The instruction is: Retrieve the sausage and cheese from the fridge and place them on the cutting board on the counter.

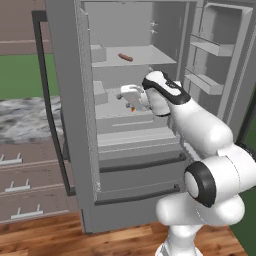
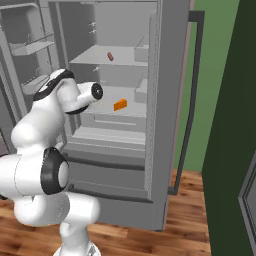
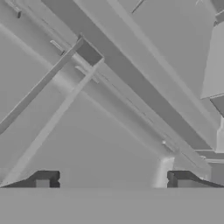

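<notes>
The fridge [image 1: 65, 75] stands with both doors open. On its upper shelf lies the reddish-brown sausage [image 1: 125, 57] [image 2: 110, 56]. One shelf lower sits the orange cheese [image 2: 120, 105], which from the left shows as a sliver [image 1: 133, 108] under my hand. My gripper [image 1: 125, 97] [image 2: 99, 92] reaches into the fridge at that lower shelf, just above and beside the cheese. In the hand view the gripper [image 3: 113, 181] is open, its fingertips [image 3: 43, 179] wide apart with nothing between them and grey shelf surfaces ahead. The cutting board is out of view.
The marbled counter [image 1: 25, 117] over brown drawers [image 1: 20, 185] lies left of the fridge. Door bins [image 1: 210, 47] line the right door. The left door's edge [image 1: 85, 100] and the shelves close in around the hand. Wooden floor [image 2: 190, 230] lies below.
</notes>
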Available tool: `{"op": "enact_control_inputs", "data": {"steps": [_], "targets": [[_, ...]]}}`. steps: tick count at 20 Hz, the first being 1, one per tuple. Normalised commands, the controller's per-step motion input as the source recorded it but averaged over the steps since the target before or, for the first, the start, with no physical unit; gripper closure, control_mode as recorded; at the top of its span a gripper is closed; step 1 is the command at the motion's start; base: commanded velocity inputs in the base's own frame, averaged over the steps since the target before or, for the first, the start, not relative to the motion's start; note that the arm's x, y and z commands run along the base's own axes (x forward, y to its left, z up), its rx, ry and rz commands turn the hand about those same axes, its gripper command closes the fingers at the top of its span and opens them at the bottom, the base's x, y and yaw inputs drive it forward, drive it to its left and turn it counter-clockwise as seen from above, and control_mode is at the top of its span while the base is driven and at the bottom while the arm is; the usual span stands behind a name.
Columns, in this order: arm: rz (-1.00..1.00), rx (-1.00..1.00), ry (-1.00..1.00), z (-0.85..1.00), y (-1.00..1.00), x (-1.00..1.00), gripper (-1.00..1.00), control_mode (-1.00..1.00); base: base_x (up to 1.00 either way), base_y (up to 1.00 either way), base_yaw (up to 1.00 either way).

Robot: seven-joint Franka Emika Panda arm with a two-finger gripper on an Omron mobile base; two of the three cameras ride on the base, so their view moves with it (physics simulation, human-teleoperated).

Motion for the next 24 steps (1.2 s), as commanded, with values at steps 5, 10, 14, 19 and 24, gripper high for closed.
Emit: {"op": "enact_control_inputs", "data": {"steps": [5,10,14,19,24], "targets": [[-0.17,-0.37,-0.11,-0.3,-0.45,0.06,-1.0,-1.0,0.0,0.0,0.0],[-0.24,-0.41,-0.11,0.04,-0.63,-0.06,-1.0,-1.0,0.0,0.0,0.0],[-0.11,-0.12,0.0,0.33,-1.0,-0.01,-1.0,-1.0,0.0,0.0,0.0],[-0.04,-0.07,0.02,0.01,-0.49,-0.02,-1.0,-1.0,0.0,0.0,0.0],[-0.21,-0.15,0.0,0.04,-0.19,-0.52,-1.0,-1.0,0.0,0.0,0.0]]}}
